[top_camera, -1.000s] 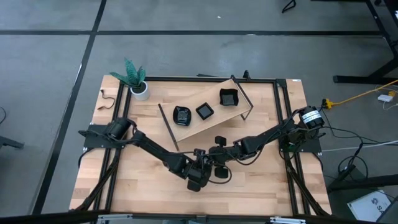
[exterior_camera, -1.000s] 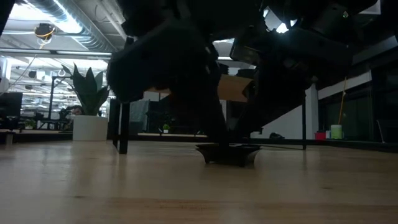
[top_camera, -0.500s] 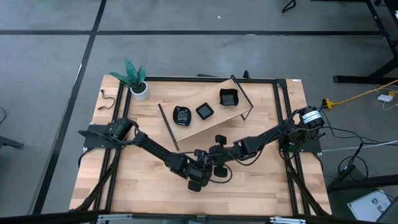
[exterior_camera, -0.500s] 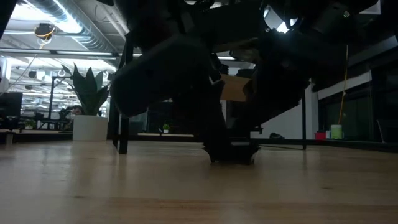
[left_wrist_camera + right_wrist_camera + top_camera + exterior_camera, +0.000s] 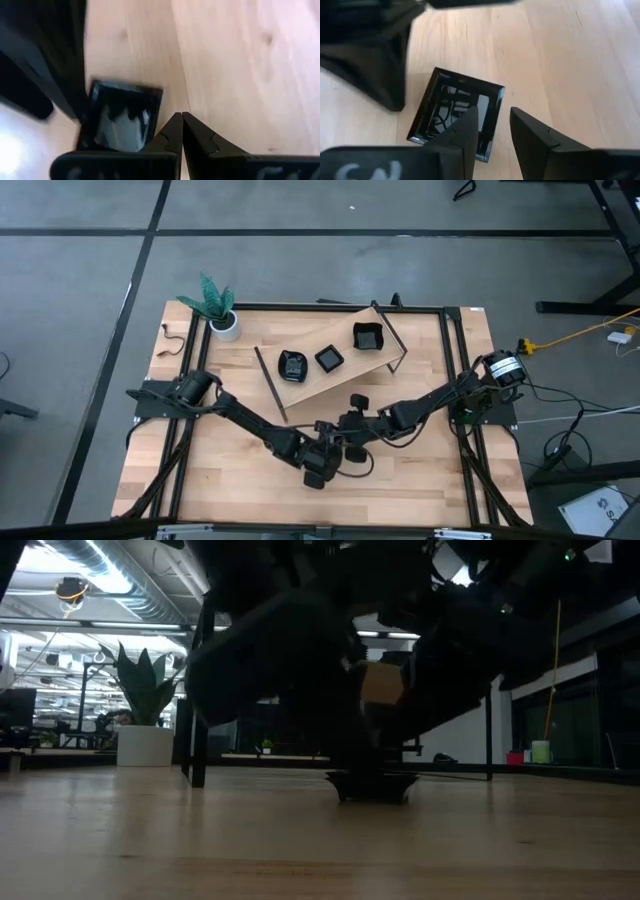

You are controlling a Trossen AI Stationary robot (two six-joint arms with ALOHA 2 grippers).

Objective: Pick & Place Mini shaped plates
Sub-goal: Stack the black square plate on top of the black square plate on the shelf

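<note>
You have three small black plates already sitting in a row on the wooden tray (image 5: pixel 345 380) toward twelve o'clock on the tabletop (image 5: pixel 240 480): a rounded one (image 5: pixel 293 365), a square one (image 5: pixel 329 358) and a deeper square one (image 5: pixel 368 336) at the one o'clock end. By the look of it, that part is done, and a fourth plate is still to be picked up. That square black plate (image 5: pixel 456 112) lies flat on the bare wood near the six o'clock side of the tabletop's middle, under both arms. Your right claw (image 5: pixel 492 127) hangs over it with its jaws parted, one finger above the plate's rim and the other off its edge, not yet gripping. Your left claw (image 5: pixel 181 131) is closed on nothing, its tips just beside the same plate. What's left, as I judge it, is to close on this plate and carry it to the tray; no other loose plates show. The potted plant (image 5: pixel 222 315) stands at the eleven o'clock corner.
</note>
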